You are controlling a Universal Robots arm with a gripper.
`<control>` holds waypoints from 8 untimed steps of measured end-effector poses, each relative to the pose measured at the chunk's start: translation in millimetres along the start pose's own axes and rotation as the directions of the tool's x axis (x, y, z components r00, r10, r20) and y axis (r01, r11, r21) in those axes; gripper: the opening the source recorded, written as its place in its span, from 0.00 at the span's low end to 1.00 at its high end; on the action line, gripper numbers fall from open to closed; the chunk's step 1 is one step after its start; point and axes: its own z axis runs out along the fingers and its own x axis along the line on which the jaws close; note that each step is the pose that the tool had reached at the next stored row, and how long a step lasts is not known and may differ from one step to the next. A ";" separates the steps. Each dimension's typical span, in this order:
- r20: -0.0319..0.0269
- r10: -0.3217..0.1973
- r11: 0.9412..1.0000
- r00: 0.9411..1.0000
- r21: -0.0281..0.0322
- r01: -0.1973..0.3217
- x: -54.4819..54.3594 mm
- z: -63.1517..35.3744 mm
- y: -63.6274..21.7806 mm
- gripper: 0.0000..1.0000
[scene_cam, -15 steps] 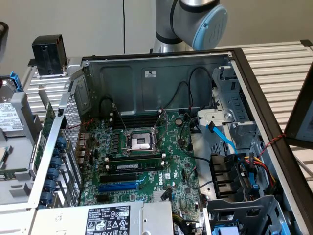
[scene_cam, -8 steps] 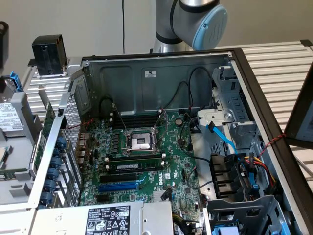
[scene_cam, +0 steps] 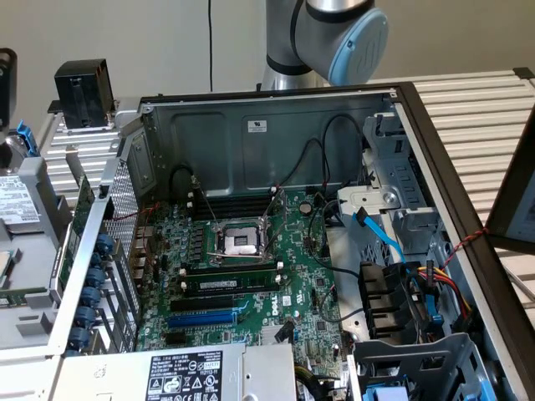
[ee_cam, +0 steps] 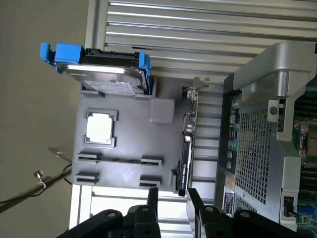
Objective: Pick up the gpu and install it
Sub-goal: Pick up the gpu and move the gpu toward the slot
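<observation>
The gpu [ee_cam: 186, 148] stands on its edge along the side of a grey parts tray [ee_cam: 130, 148], a thin green card with a black shroud and a metal bracket at its far end. My gripper [ee_cam: 172, 197] hovers over the card's near end, open, with nothing between its black fingers [ee_cam: 153, 198]. One finger lies just beside the card's tip. In the exterior view the gpu's green edge [scene_cam: 73, 238] shows outside the case's perforated rear wall. The open computer case holds the green motherboard [scene_cam: 288, 276] with a blue slot [scene_cam: 201, 317].
On the tray sit a hard drive in blue rails [ee_cam: 106, 74] and a silver CPU chip [ee_cam: 100, 128]. The case's rear wall [ee_cam: 257, 134] rises close beside the gpu. Inside the case are a memory stick [scene_cam: 230, 284], the CPU socket [scene_cam: 238, 242], cables and drive cages [scene_cam: 401, 209].
</observation>
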 end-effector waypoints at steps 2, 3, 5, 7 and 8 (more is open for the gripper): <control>0.015 0.002 1.000 1.000 0.000 -0.002 0.0 0.9 0.0 0.36; 0.020 0.007 1.000 1.000 -0.001 -0.007 0.0 1.1 -0.1 0.36; 0.026 0.021 1.000 0.999 -0.004 -0.021 0.3 2.6 -0.1 0.36; 0.026 0.025 1.000 0.999 -0.006 -0.025 2.3 5.5 -0.1 0.36; 0.027 0.027 1.000 0.999 -0.010 -0.027 2.8 6.5 -0.2 0.36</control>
